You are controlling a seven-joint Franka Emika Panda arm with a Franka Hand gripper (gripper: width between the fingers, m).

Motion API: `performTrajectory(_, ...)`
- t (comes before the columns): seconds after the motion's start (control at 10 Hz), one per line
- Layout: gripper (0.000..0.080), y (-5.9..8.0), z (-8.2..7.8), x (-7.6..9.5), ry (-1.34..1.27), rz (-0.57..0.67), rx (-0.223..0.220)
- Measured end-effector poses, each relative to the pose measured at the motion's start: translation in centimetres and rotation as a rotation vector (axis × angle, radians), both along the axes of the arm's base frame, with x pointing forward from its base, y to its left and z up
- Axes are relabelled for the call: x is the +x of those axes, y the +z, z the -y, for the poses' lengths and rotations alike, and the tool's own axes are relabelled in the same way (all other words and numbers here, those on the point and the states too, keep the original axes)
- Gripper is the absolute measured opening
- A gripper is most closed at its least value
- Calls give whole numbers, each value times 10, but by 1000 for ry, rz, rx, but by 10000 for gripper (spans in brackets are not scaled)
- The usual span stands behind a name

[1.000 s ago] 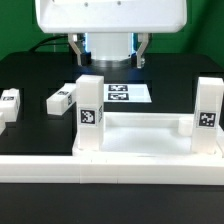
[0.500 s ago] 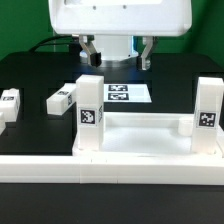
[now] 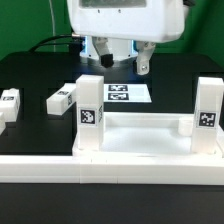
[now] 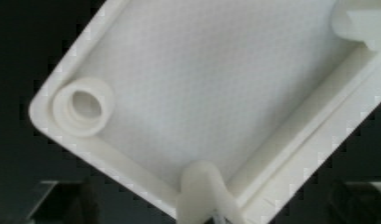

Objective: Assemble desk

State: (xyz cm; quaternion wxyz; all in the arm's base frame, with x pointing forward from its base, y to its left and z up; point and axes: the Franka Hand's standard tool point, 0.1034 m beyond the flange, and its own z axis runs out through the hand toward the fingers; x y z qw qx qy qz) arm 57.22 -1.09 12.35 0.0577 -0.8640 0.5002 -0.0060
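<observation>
The tool (image 3: 120,56) hung empty above the back of the surface (image 3: 40,130), with its jaws spread wide and nothing between them. The desk top (image 3: 150,125) lay at the front of the exterior view. One leg (image 3: 91,115) stood upright at its corner on that view's left, and another (image 3: 208,117) stood at the right. Two loose legs lay on their sides well to the left, one nearer (image 3: 62,98) and one at the edge (image 3: 9,99).

The wrist view looked down on the desk top (image 4: 205,80) and showed an empty round socket (image 4: 80,105) in one corner. I judged that fetching the nearer loose leg was the step in hand. To do it well, I would have:

- turned the jaws square across the leg's short sides
- come straight down over its middle
- closed only once both fingers straddled it, so it could not roll or skid
- kept clear of the marker board (image 3: 128,93) just beside it
</observation>
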Motion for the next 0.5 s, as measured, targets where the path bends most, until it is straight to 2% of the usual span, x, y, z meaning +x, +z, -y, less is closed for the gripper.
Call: performTrajectory(0.5,649,-4,-8,0,-266,-14,31)
